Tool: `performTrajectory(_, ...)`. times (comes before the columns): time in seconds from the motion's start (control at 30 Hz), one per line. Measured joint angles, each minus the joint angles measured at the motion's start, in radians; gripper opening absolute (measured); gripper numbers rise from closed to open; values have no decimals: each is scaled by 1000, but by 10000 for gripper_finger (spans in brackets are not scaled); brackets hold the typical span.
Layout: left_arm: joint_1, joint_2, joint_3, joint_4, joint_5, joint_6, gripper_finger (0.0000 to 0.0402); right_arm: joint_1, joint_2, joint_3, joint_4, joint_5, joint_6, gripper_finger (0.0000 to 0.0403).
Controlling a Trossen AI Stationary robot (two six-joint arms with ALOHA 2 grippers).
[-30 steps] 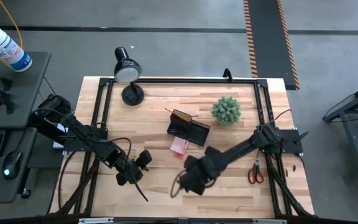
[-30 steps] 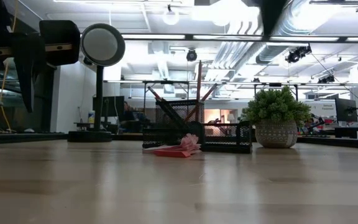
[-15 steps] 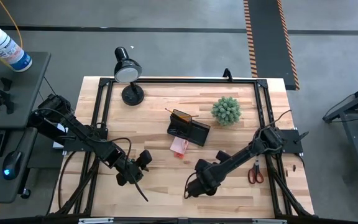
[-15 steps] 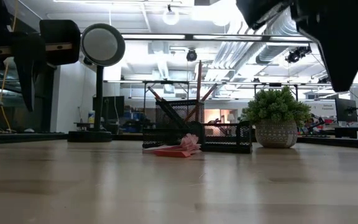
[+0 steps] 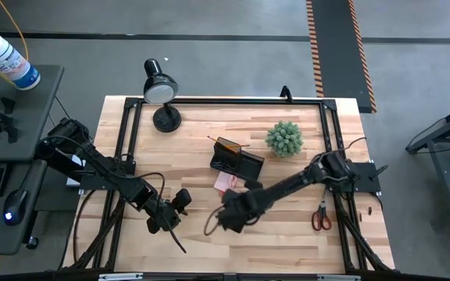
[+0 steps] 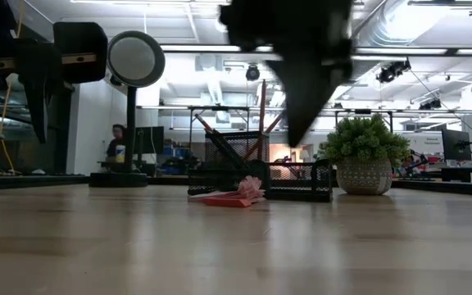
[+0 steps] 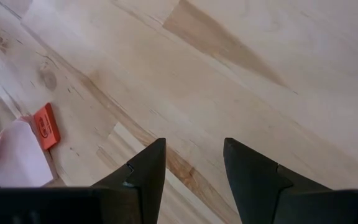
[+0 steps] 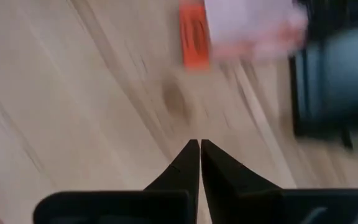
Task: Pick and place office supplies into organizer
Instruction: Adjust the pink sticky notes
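Observation:
The black mesh organizer (image 5: 237, 159) (image 6: 260, 164) stands at mid-table with orange pencils (image 5: 226, 144) leaning in its tall back section. The pink sticky-note pad (image 5: 225, 181) (image 8: 253, 25) lies flat just in front of it, with a small orange-red piece (image 8: 194, 34) (image 7: 45, 124) beside it. The red-handled scissors (image 5: 321, 215) lie near the right edge. My right gripper (image 5: 225, 215) (image 8: 199, 149) is shut on nothing and hovers above bare wood on the near side of the pad. My left gripper (image 5: 170, 211) (image 7: 191, 158) is open over bare wood at the near left.
A green spiky plant ball (image 5: 284, 138) sits in its pot to the right of the organizer, and a black desk lamp (image 5: 161, 90) stands at the far left corner. Bare wood lies between the two grippers and along the near edge. A person (image 6: 117, 143) stands far behind the table.
My right gripper has swung toward the table's left and slightly toward the far edge, closer to the pink pad, staying above the table. In the low view it has passed from the upper right to the middle.

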Motion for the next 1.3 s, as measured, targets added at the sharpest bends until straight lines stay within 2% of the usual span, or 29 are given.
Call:
performTrajectory(0.2,0,0,0,-22,0,0,150,-62,0,0,47,-33,-78,36)
performTrajectory(0.53,0,0,0,-26,0,1,150,-127,0,0,50,-69,-169,119)
performTrajectory(0.73,0,0,0,7,0,86,150,-135,0,0,76,-56,-236,151)
performTrajectory(0.9,0,0,0,90,-1,178,150,-133,0,0,88,-56,-254,160)
performTrajectory(1.03,0,0,-19,178,-26,192,150,-122,0,0,87,-21,-257,160)
performTrajectory(1.17,0,0,-89,266,-68,161,150,-108,0,1,68,9,-258,155)
performTrajectory(1.3,30,-30,-132,293,-170,86,150,-94,0,1,43,40,-250,149)
